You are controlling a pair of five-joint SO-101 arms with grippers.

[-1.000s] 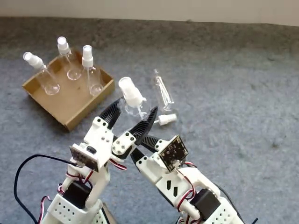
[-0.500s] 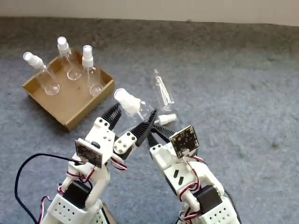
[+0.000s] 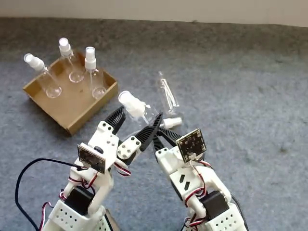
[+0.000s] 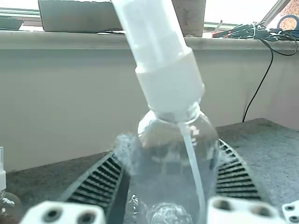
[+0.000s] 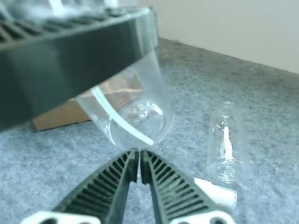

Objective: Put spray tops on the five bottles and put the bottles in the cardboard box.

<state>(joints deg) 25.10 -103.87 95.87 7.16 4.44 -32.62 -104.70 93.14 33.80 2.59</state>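
Observation:
My left gripper [image 3: 138,116] is shut on a clear bottle [image 3: 144,113] with a white spray top [image 3: 129,101], held tilted above the carpet. In the left wrist view the bottle [image 4: 170,154] sits between the ribbed fingers [image 4: 100,179]. My right gripper [image 3: 160,132] is shut and empty, just right of and below that bottle; its own view shows its fingertips [image 5: 139,163] under the bottle's base [image 5: 133,116]. Three capped bottles [image 3: 95,77] stand in the cardboard box [image 3: 72,108]. One uncapped bottle [image 3: 167,94] lies on the carpet with a loose spray top [image 3: 172,122] beside it.
The grey carpet stretches open to the right and toward the far wall. The box stands at the left rear, a short way from the held bottle. The lying bottle [image 5: 226,142] and loose top [image 5: 216,193] are close ahead of the right gripper.
The right arm has moved forward and to the right, toward the loose spray top, within the first half second. The held bottle has tipped to the left. Little has moved since.

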